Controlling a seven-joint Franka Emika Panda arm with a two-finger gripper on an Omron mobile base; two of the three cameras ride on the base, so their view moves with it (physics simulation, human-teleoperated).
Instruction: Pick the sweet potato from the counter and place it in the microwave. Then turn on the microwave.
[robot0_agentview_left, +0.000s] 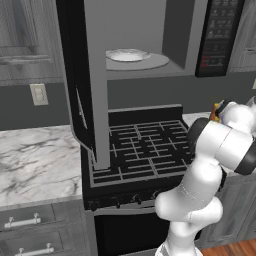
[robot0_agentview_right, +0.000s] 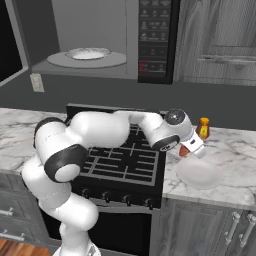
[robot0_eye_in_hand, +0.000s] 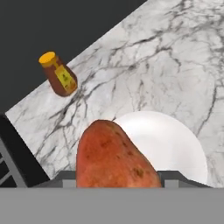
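Sweet potato (robot0_eye_in_hand: 111, 155), orange-red and oblong, sits close against the hand camera at 6 o'clock, between the partly open jaws, apparently gripped and lifted above the white plate (robot0_eye_in_hand: 175, 144) on the marble counter (robot0_eye_in_hand: 175, 65). In the right base view the gripper (robot0_agentview_right: 192, 148) hangs over that plate, with the orange bottle (robot0_agentview_right: 202, 128) just behind at 1 o'clock. The microwave (robot0_agentview_right: 100, 35) stands open overhead, its turntable holding a shallow white dish. Probable risks: the tapered tuber may slip from the grip during the long upward swing, or strike the open microwave door (robot0_agentview_left: 82, 90) or cavity frame on entry.
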